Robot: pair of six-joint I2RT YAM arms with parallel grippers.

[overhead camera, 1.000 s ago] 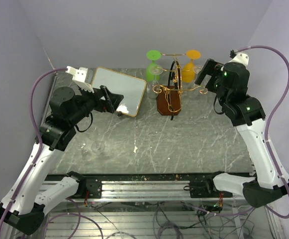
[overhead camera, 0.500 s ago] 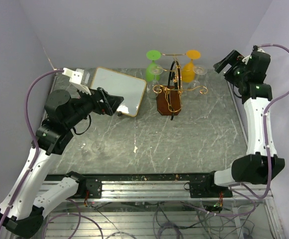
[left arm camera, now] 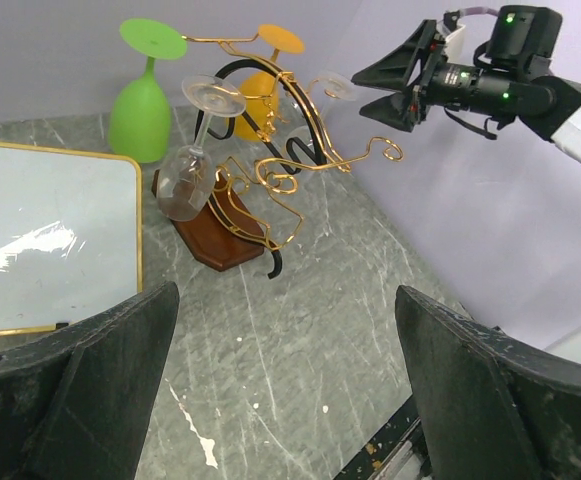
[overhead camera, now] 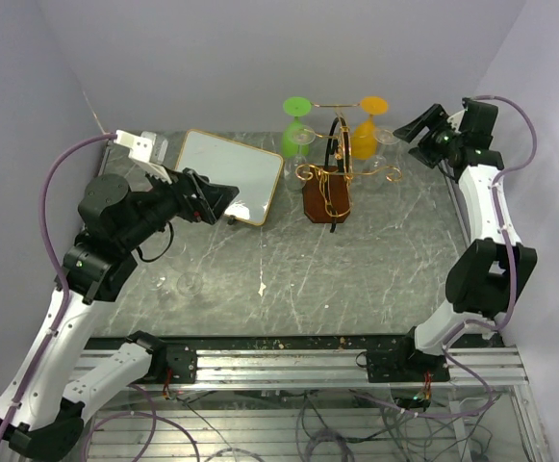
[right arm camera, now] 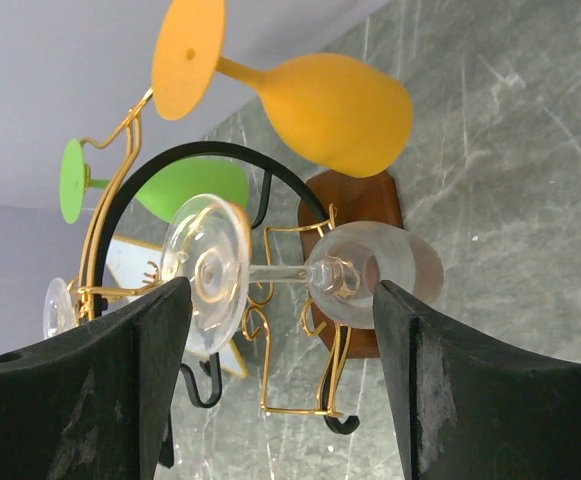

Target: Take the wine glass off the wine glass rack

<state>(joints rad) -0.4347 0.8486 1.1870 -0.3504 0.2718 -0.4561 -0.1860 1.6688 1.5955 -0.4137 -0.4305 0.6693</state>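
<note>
The wine glass rack (overhead camera: pixel 329 183) stands at the back middle: gold scrolled wire, a black loop, a brown wooden base (left arm camera: pixel 218 236). A green glass (overhead camera: pixel 295 127) and an orange glass (overhead camera: pixel 366 130) hang upside down on it, and so do two clear wine glasses, one on the left (left arm camera: pixel 192 152) and one on the right (overhead camera: pixel 386 138). My right gripper (overhead camera: pixel 416 126) is open, just right of the rack. In the right wrist view (right arm camera: pixel 280 380) the right clear glass (right arm camera: pixel 270 272) lies between its fingers, untouched. My left gripper (overhead camera: pixel 218 197) is open and empty, left of the rack.
A gold-framed mirror tray (overhead camera: pixel 231 175) lies left of the rack, under my left gripper. A clear glass (overhead camera: pixel 189 283) lies on the marble table at the front left. The walls stand close behind the rack and at the right.
My right arm has folded back toward the right wall, and its gripper has moved down and right of the rack's right side. My left arm has risen slightly.
</note>
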